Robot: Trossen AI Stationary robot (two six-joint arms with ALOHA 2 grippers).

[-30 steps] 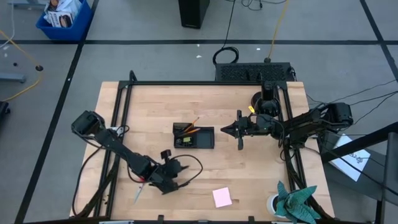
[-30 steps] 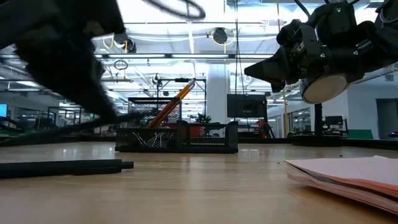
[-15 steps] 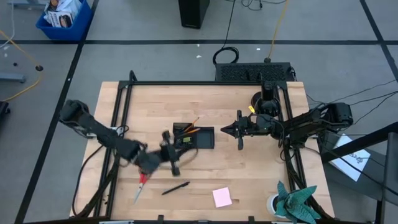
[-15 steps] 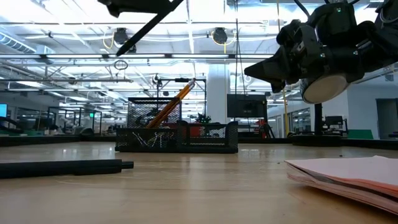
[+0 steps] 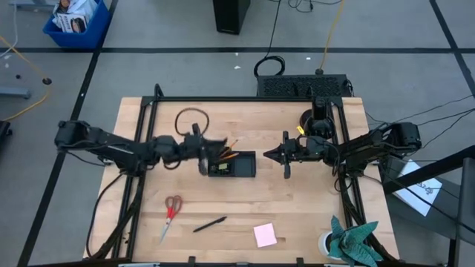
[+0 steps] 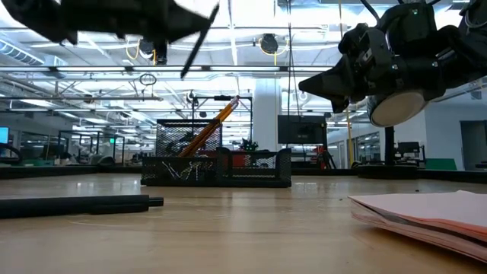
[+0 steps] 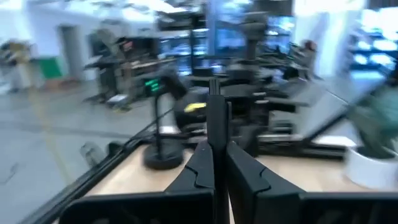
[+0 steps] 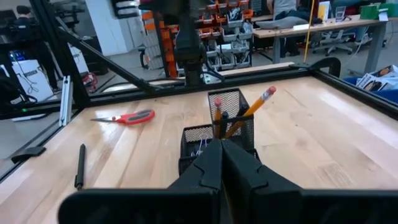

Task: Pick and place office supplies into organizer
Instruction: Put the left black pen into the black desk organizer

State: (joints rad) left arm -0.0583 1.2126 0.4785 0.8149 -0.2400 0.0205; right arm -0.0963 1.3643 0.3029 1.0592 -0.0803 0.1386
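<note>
- The left gripper, closed on a thin dark pen, had swung up from the table's near-left area to hover over the black mesh desk organizer's left end.
- Orange pencils already stood inside.
- The right gripper waited closed, just right of the organizer.
- Red-handled scissors, a second dark pen and the pink sticky-note pad remained on the wooden table, so lowering the pen probably came next.

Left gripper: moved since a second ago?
Yes. The left gripper, shut on a dark pen, has travelled from near the table's front edge up to the organizer's left end.
</note>
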